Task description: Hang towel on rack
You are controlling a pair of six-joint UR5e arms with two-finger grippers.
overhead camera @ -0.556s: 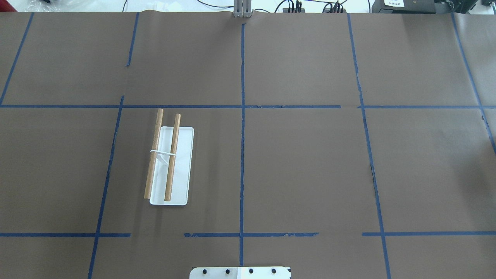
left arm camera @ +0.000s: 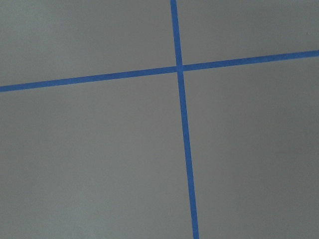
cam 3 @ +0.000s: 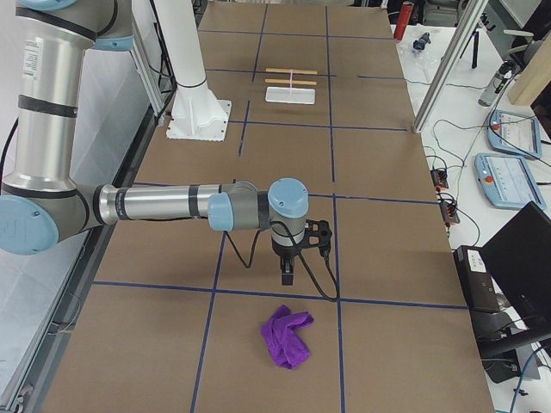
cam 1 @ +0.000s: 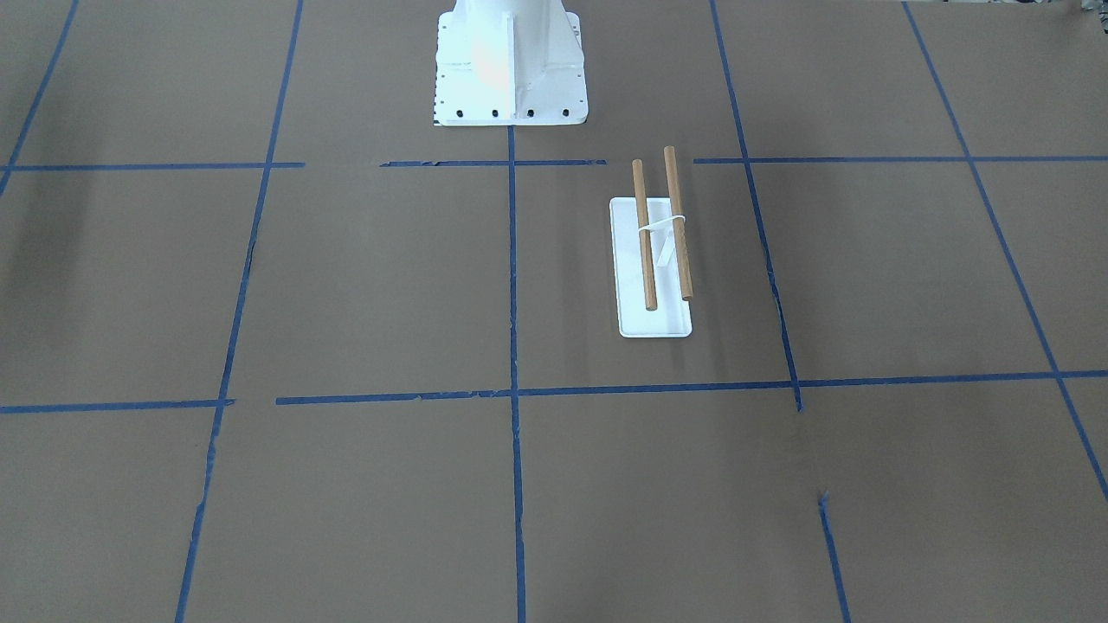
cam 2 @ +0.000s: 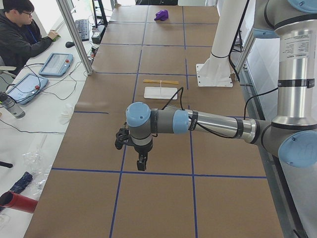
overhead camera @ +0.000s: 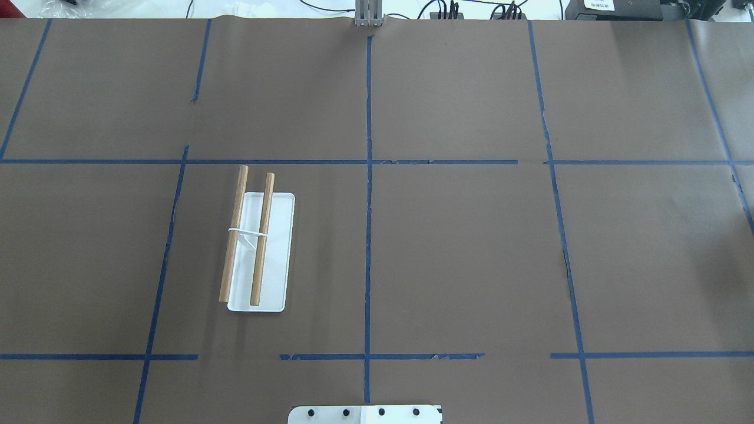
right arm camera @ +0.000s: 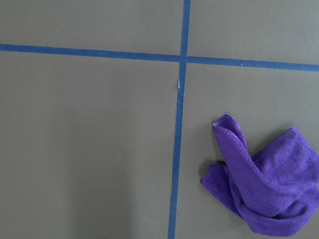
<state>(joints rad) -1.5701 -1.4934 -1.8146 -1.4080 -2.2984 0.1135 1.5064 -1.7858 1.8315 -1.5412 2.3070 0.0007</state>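
Just outboard of the right claw (cam 3: 287, 277), toward the right end of the table (cam 3: 379, 215), the towel (cam 3: 287, 337) is seen as a crumpled purple heap. It lies near the claw but is not touched by it. In the right wrist view it is found in the lower right corner, off centre. No clear long axis can be made out in the heap.

The right claw is pointed down above the table and nothing is seen in it. How far it is parted cannot be told, since it is shown only from the side. The same is true of the left claw (cam 2: 141, 164), which is well apart from the towel, toward the table's other end. The right arm is therefore judged the nearer for the pick.

The rack (overhead camera: 259, 247) is set well apart from the right claw, on the side away from the towel, and is bare of cloth. Its two dowels are laid across the line along which the towel would be carried, so they would be met broadside.
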